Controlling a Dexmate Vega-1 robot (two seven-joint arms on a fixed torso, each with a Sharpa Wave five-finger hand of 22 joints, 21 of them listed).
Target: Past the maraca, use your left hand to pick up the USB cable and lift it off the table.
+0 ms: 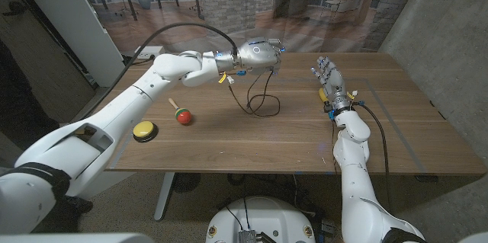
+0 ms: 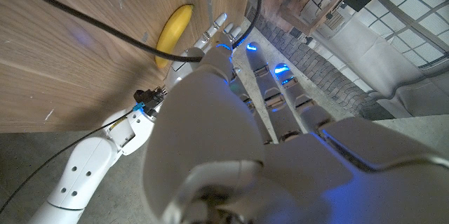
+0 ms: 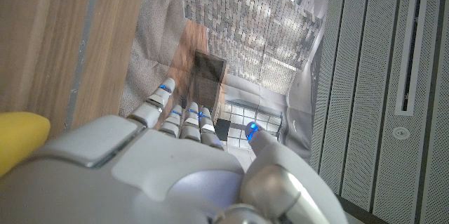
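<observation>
My left hand (image 1: 259, 52) hovers above the middle of the far half of the wooden table (image 1: 229, 148) and grips the black USB cable (image 1: 263, 100). The cable hangs from the hand in thin loops. Its lowest loop is at the tabletop, and I cannot tell if it touches. The maraca (image 1: 181, 115), with a red ball and a wooden handle, lies nearer me and to the left of the cable. In the left wrist view the cable (image 2: 105, 24) runs over the wood past my curled fingers (image 2: 231, 55). My right hand (image 1: 328, 75) stands upright at the right with its fingers apart, holding nothing.
A yellow round button on a black base (image 1: 143, 130) sits near the front left edge. A yellow banana-like object (image 1: 322, 97) (image 2: 172, 31) (image 3: 17, 140) lies beside my right wrist. A thick black arm cable arcs over my left forearm.
</observation>
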